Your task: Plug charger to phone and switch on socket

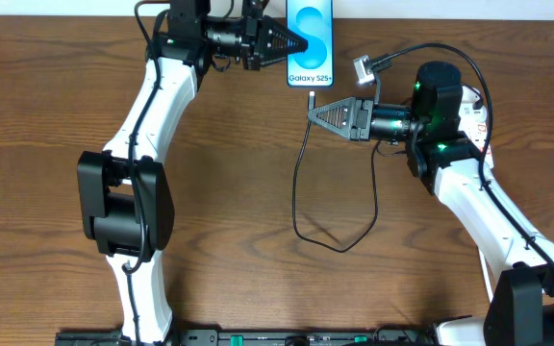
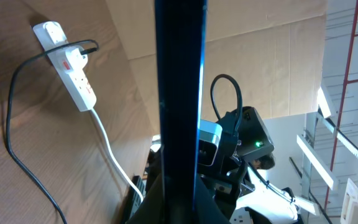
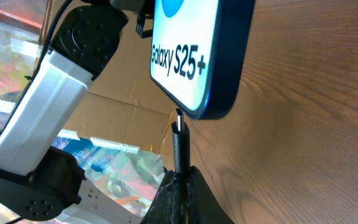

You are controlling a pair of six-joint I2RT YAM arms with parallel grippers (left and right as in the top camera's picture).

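the slim blue-screened phone (image 1: 317,29) runs off the overhead picture's top edge; the white red-marked power strip (image 1: 479,115) seems mostly hidden behind the right arm (image 1: 469,192).

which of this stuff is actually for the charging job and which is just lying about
For the job:
phone, in left pincer
charger, its plug in right pincer
socket

Just there:
table
cardboard backdrop
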